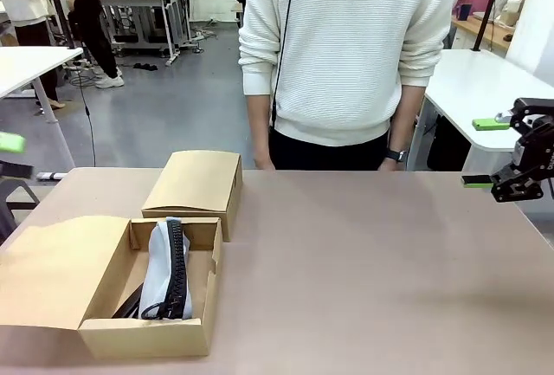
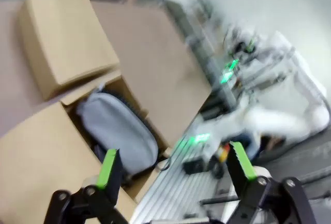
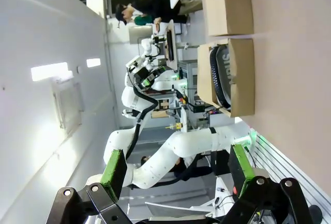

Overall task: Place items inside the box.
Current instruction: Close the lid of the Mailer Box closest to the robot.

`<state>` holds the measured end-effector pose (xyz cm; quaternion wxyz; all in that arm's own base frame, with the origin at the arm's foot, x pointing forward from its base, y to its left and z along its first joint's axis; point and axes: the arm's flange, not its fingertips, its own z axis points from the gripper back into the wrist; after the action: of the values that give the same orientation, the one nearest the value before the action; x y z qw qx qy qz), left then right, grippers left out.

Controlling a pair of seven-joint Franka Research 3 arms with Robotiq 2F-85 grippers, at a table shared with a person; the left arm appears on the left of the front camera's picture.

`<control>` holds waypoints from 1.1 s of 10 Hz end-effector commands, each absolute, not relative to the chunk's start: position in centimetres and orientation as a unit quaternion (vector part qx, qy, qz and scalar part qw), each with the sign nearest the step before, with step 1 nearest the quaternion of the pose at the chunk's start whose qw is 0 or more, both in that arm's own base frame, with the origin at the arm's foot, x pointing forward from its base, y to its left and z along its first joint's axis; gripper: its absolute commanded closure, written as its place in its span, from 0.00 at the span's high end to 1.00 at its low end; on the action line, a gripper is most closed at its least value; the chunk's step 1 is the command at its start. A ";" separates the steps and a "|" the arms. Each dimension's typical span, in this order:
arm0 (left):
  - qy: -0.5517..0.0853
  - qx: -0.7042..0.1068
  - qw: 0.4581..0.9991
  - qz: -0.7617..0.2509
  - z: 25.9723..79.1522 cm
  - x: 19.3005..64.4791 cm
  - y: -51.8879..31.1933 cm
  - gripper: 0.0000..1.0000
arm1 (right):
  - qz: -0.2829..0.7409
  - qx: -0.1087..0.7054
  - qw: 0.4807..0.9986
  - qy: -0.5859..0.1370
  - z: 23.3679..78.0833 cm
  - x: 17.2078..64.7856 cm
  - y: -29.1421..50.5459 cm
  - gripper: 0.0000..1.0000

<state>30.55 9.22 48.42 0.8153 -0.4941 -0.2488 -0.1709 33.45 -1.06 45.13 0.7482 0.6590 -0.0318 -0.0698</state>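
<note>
Grey-blue zip pouch (image 1: 166,273), black zipper up, lies in open box (image 1: 197,333)

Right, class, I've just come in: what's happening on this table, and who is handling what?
Nothing is being handled at this moment. The open box near the table's left front already holds a grey-blue pouch with its black zip up. A closed box sits just behind it. The right tool hangs open and empty at the table's right edge; the left tool is open too, off to the left of the pouch. A person stands at the far side.
</note>
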 end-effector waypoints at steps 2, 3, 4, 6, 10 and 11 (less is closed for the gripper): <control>-0.394 -0.254 0.785 -0.405 44.0 30.3 5.8 1.00 | -0.073 0.658 0.750 -0.024 45.7 33.3 -1.3 1.00; -0.431 -0.177 0.762 -0.451 42.5 30.4 5.9 1.00 | -0.073 0.658 0.750 -0.024 45.7 33.3 -1.3 1.00; -0.443 -0.132 0.793 -0.398 41.9 32.1 6.0 1.00 | -0.073 0.658 0.750 -0.024 45.7 33.3 -1.3 1.00; -0.295 -0.332 0.817 -0.369 46.7 32.5 6.2 1.00 | -0.073 0.658 0.750 -0.024 45.7 33.3 -1.3 1.00; -0.354 -0.308 0.755 -0.458 45.2 34.1 13.4 1.00 | -0.073 0.658 0.750 -0.024 45.7 33.3 -1.3 1.00; -0.396 -0.282 0.722 -0.493 44.2 33.3 17.1 1.00 | -0.073 0.658 0.750 -0.024 45.7 33.3 -1.3 1.00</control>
<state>33.02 12.84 45.24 0.7662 -0.2825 -0.3622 -0.4495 33.44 -1.06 45.11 0.7484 0.6588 -0.0315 -0.0701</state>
